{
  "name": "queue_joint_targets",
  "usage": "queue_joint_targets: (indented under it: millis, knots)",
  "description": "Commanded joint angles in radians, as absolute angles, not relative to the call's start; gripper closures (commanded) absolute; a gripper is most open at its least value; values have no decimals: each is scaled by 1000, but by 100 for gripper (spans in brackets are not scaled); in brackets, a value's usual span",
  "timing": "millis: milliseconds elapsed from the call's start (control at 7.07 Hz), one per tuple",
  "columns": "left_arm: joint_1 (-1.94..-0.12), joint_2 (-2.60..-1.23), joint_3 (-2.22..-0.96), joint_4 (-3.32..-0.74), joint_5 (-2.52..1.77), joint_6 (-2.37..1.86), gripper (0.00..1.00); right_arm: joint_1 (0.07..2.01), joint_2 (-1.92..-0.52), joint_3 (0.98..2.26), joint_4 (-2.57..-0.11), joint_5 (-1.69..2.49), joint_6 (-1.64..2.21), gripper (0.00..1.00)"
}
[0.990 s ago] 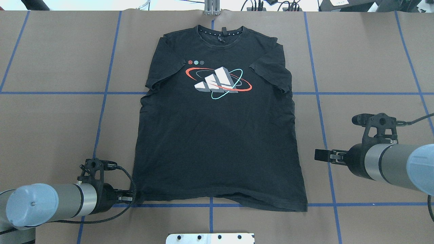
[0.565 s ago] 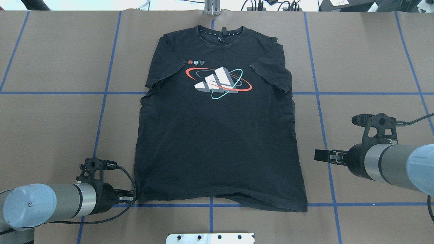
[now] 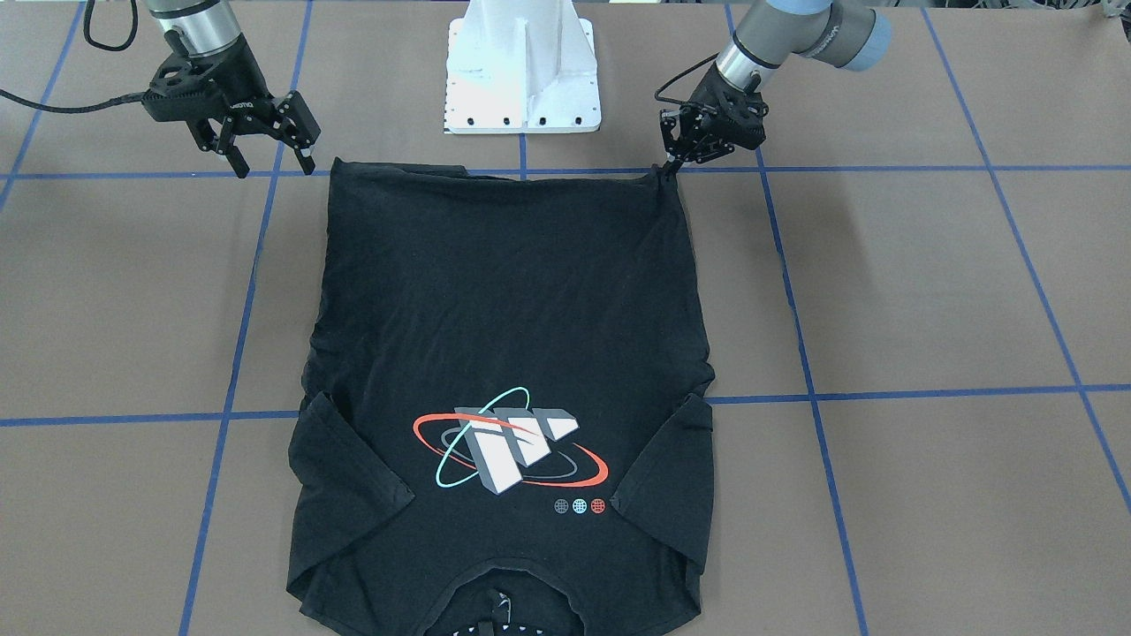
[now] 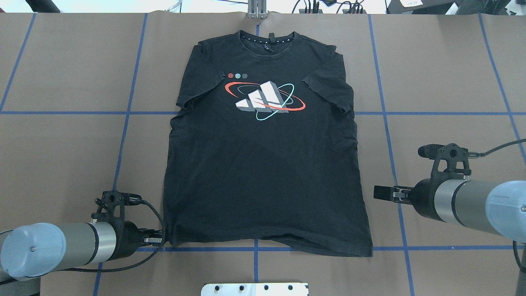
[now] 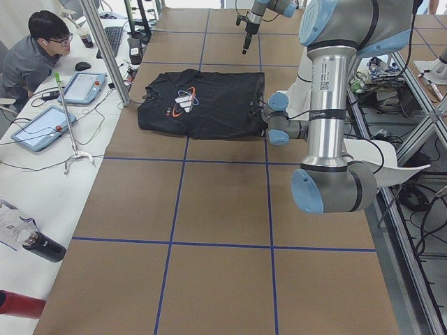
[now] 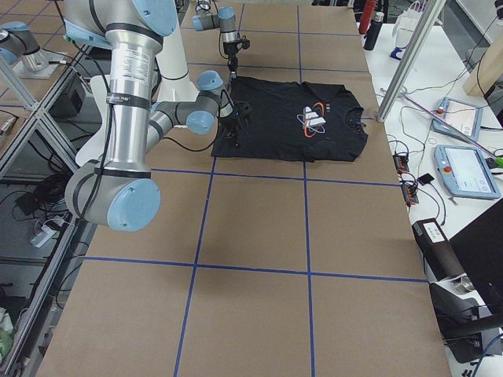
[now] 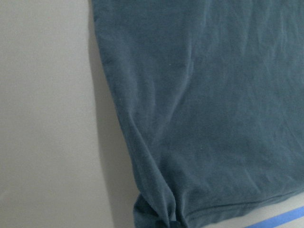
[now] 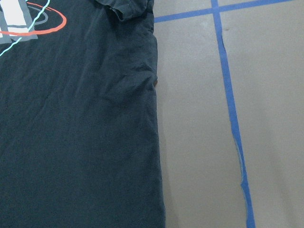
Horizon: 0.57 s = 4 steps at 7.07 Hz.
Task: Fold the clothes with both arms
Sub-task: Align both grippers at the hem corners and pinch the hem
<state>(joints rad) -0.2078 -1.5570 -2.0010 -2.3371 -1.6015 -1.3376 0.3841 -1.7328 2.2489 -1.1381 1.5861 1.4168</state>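
The black T-shirt point(image 4: 263, 172) lies flat, print side up, collar at the far edge and hem toward the robot; it also shows in the front view point(image 3: 504, 291). My left gripper point(image 4: 159, 240) sits low at the hem's left corner, shut on the corner point(image 3: 669, 165). The left wrist view shows that corner bunched point(image 7: 156, 216). My right gripper point(image 3: 272, 165) is open and empty, well above the table. It hovers beside the shirt's right edge near the hem point(image 4: 376, 193). The right wrist view shows that edge point(image 8: 154, 142), untouched.
The white base pedestal point(image 3: 521, 71) stands just behind the hem. Blue tape lines point(image 4: 386, 123) grid the brown table. A metal bracket point(image 4: 257, 10) sits at the far edge beyond the collar. An operator point(image 5: 35, 56) with tablets sits at the far side.
My right arm has shifted slightly toward the hem and closer to the shirt's right edge. My left gripper has closed, still at the hem corner.
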Motion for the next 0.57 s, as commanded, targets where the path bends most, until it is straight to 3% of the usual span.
queue_joint_targets:
  millis: [0,424]
  knots:
    - [-207,-1557,-2006,-2336,-1573,-1338,100,345,-1781,2175,-1008,1580,1460,2]
    - [-202,-1559,-2008,-2338,-1555,-1338,100,151,-1799,2175,-1028,1384,1624,13]
